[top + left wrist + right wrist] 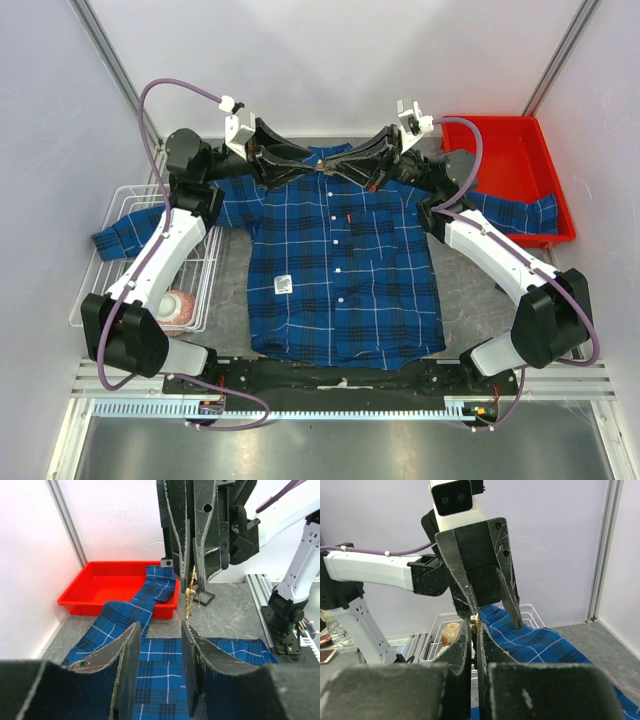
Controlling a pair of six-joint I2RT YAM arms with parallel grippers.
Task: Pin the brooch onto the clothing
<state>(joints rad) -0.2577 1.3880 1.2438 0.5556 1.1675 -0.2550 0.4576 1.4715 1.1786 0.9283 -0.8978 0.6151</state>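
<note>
The clothing [340,270] lies flat on the table, front up, collar at the far side. Both grippers meet above its collar. My right gripper [350,163] is shut on the brooch [189,597], a small gold pin held upright between its tips, also gold in the right wrist view [476,622]. My left gripper [161,625] faces it with its jaws open and nothing between them. One of its fingers [465,597] reaches the brooch's side; whether it touches I cannot tell. Below, the plaid cloth [165,675] shows through the gap. In the top view the brooch shows as a small gold spot between the fingers.
A red bin [505,150] stands at the back right with the shirt's left sleeve [510,212] draped over its edge. A white wire basket [130,210] on the left holds a patterned cup [180,305]; the right sleeve lies over it. A white label [283,285] is on the shirt front.
</note>
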